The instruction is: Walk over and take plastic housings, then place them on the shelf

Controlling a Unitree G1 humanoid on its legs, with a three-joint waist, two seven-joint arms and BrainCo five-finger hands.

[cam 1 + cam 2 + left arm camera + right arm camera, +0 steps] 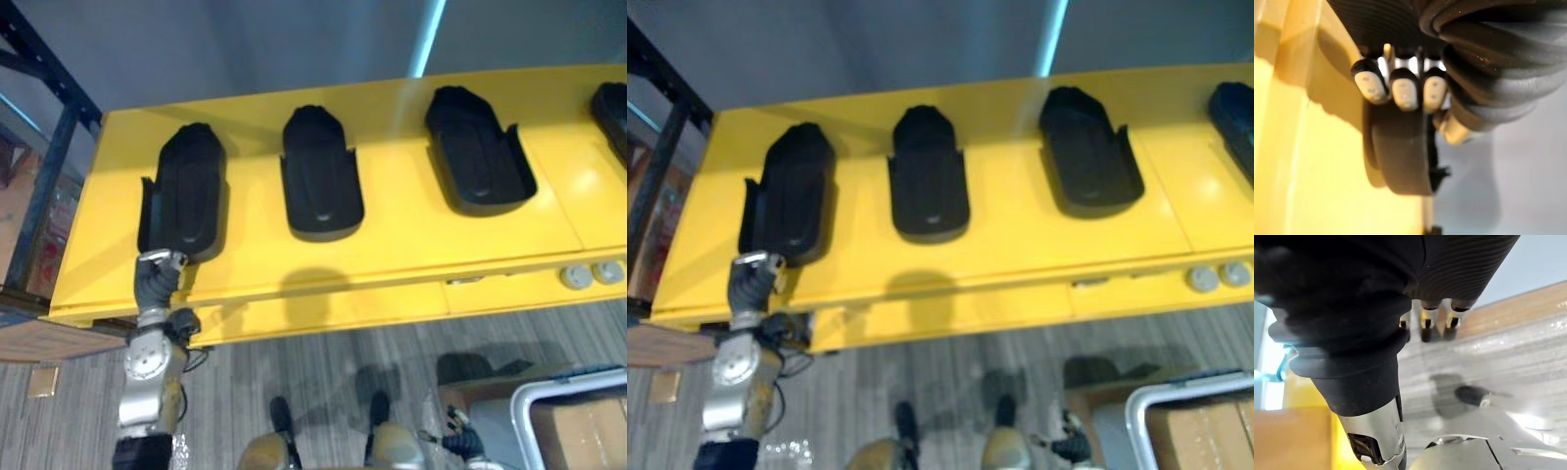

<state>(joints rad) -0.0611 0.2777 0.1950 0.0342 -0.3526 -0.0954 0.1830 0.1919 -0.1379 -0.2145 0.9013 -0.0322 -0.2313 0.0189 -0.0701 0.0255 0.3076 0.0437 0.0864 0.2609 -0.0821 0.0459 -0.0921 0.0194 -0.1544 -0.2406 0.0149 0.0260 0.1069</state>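
Note:
Several black plastic housings lie in a row on the yellow table (392,255): a left one (186,191), a middle one (318,176), a right one (477,152), and one more cut off at the far right edge (612,113). My left hand (157,279) is raised at the table's near edge, at the near end of the left housing (1400,156). Its fingers (1403,93) are closed on the housing's edge. My right hand (1425,325) hangs low by my side, fingers loose and empty.
A black shelf frame (49,147) stands to the left of the table. Two round grey buttons (591,275) sit on the table's front right. A cardboard box in a grey-rimmed bin (578,421) stands on the floor at lower right. A wooden board (49,343) lies at lower left.

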